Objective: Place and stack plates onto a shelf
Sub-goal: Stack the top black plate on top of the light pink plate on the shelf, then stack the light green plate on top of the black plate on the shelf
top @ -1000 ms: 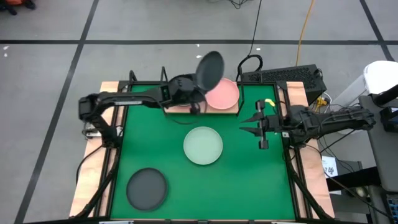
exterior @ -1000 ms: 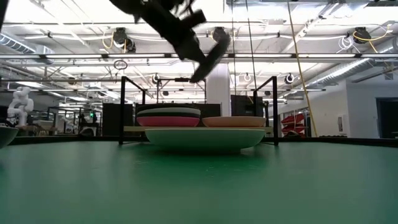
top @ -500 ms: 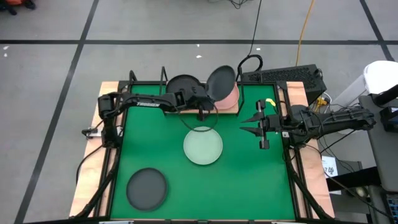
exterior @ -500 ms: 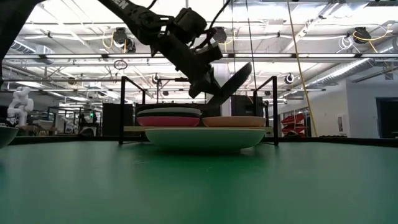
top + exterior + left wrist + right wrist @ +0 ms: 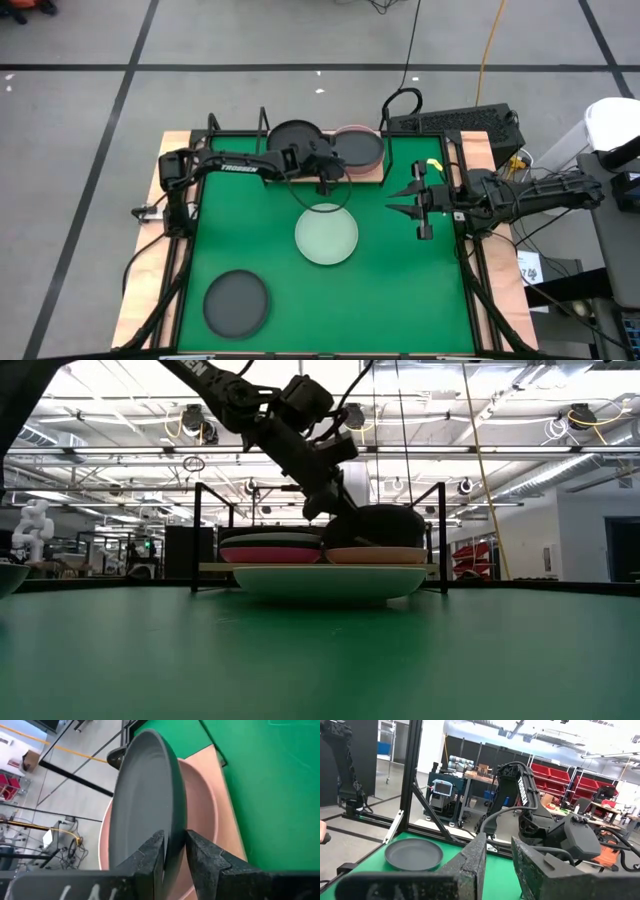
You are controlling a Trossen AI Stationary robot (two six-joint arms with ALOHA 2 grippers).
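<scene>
Nearest me a dark plate (image 5: 236, 302) lies on the green counter (image 5: 400, 290), then a pale green plate (image 5: 326, 234) mid-counter, with my right tool (image 5: 411, 200) parked beside it, fingers slightly parted and empty. At the far shelf (image 5: 372, 176), my left tool (image 5: 329, 172) pinches a grey plate (image 5: 145, 810) by its rim, resting it on the pink plate (image 5: 200, 815), next to the dark-topped stack (image 5: 293, 134).

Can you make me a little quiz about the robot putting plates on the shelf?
1. True or false: the left gripper grips a dark grey plate by its rim.
2. Which plate lies under it on the shelf? A) light pink B) pale green C) magenta
3. Fill in: on the green mat lie the pale green plate and a ____ grey plate.

Key: 1 true; 2 A; 3 dark. The right gripper waits at the mat's right edge.
</scene>
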